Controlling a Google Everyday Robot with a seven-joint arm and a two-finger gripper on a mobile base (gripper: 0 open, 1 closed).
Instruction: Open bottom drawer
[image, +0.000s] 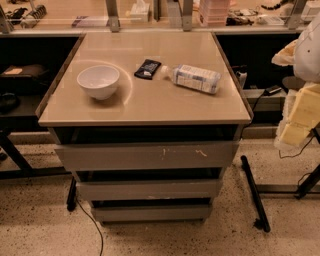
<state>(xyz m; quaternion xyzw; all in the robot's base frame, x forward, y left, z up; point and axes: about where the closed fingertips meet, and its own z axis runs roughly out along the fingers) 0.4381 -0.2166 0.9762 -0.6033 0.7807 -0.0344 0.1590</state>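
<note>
The bottom drawer (152, 212) is the narrowest and lowest of three plain grey handleless fronts on the cabinet in the middle of the view. A dark gap shows above it. The mid-width front (148, 190) sits above it, and the widest front (146, 156), with pale scratch marks, sits under the beige top (150, 107). My gripper (301, 115) shows only as pale cream and white arm parts at the right edge. It hangs beside the cabinet at a height above its top, well apart from the bottom drawer.
On the cabinet top stand a white bowl (98, 81), a black packet (147, 69) and a plastic bottle (196, 78) lying on its side. A black cable (92, 225) runs on the speckled floor at lower left. A black stand leg (255, 192) lies at lower right. Dark shelving stands at the left.
</note>
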